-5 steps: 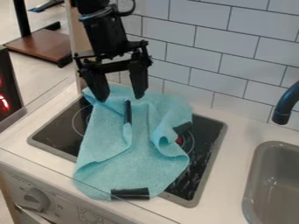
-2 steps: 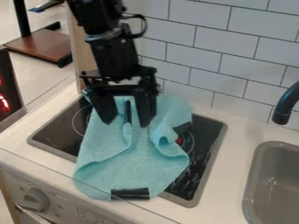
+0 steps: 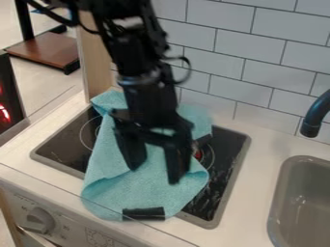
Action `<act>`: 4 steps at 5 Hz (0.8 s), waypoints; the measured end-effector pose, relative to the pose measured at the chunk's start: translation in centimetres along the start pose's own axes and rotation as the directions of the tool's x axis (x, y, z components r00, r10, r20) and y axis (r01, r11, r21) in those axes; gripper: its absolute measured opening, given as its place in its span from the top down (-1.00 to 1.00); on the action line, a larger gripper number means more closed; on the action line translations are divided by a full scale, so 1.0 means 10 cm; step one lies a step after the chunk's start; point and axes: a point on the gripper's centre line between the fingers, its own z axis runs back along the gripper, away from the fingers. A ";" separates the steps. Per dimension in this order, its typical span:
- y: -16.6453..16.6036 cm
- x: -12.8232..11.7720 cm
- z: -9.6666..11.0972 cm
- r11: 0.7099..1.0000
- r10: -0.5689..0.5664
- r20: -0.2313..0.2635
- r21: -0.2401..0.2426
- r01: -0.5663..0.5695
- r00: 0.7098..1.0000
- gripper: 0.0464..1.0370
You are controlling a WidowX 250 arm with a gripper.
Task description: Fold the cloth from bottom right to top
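1. Camera view: the cloth (image 3: 113,193) lies across the stovetop (image 3: 224,166), left of centre in the frame. It is pale turquoise, matt and finely nubbly, longer than it is wide, with a rounded lower end that reaches past the stovetop's rim.
2. A soft crease runs slantwise at its lower left; its right side bulges outward. A black strip (image 3: 144,213) sits along the bottom edge, and a smaller dark patch (image 3: 203,140) shows at the right edge.
3. The pincer (image 3: 154,175), black and hard-edged, hangs over the middle of the cloth. Its fingers stand well apart, with turquoise fabric visible between them and nothing evidently gripped; whether the tips touch the fabric, I cannot tell.
4. Glossy black and streaked, the stovetop has a grey rim with rounded corners, set into the smooth white table (image 3: 253,185).
5. At lower right is a grey, round-cornered sink (image 3: 306,202), with a dark curved faucet (image 3: 314,115) above. Pale oblong tiles (image 3: 258,48) with dark joints line the back.
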 end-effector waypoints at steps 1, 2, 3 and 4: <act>-0.07 -0.02 -0.11 0.992 -0.117 0.007 0.051 0.116 0.993 -0.92; 0.00 -0.01 -0.19 0.982 -0.161 0.034 0.106 0.156 0.986 -0.92; 0.07 0.03 -0.35 0.979 -0.163 0.012 0.125 0.160 0.987 -0.92; 0.09 0.04 -0.54 0.976 -0.178 -0.024 0.127 0.180 0.984 -0.92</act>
